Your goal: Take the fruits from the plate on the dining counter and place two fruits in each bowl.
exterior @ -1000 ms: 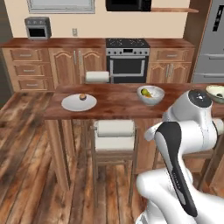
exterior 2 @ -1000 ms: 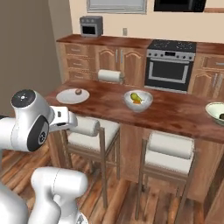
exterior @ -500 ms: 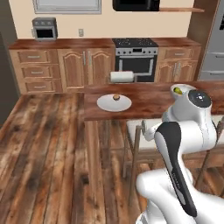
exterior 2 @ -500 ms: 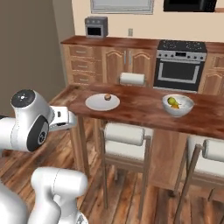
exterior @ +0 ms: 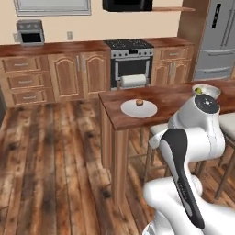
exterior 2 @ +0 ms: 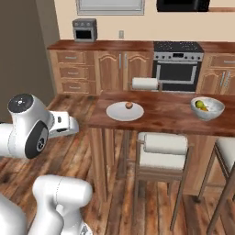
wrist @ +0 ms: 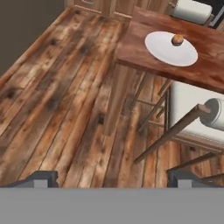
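Observation:
One small tan-orange fruit (exterior: 139, 102) (exterior 2: 129, 105) (wrist: 177, 40) lies on the flat pale plate (exterior: 146, 111) (exterior 2: 118, 113) (wrist: 162, 50), near the left end of the dark dining counter (exterior: 170, 98) (exterior 2: 165, 112) (wrist: 210, 57). Further right on the counter a deep pale bowl (exterior: 205, 91) (exterior 2: 209, 112) holds a yellow-green pear (exterior 2: 200, 104) and another fruit too small to make out. My gripper (wrist: 113, 179) is open and empty. It hangs over the wooden floor, short of the counter's corner and well away from the plate.
Stools with white cushions (exterior 2: 163, 144) (wrist: 194, 111) stand under the counter's near side, their wooden legs splayed outwards. A stool's white padded backrest shows behind the counter. Brown cabinets, a stove (exterior: 131, 62) and a fridge (exterior: 215, 39) line the far wall. Open wooden floor (wrist: 61, 96) lies left of the counter.
The whole picture has shifted, so the camera has moved with the base: the counter's left end and the plate now sit more central and closer. The arm's pose is unchanged and the gripper stays open.

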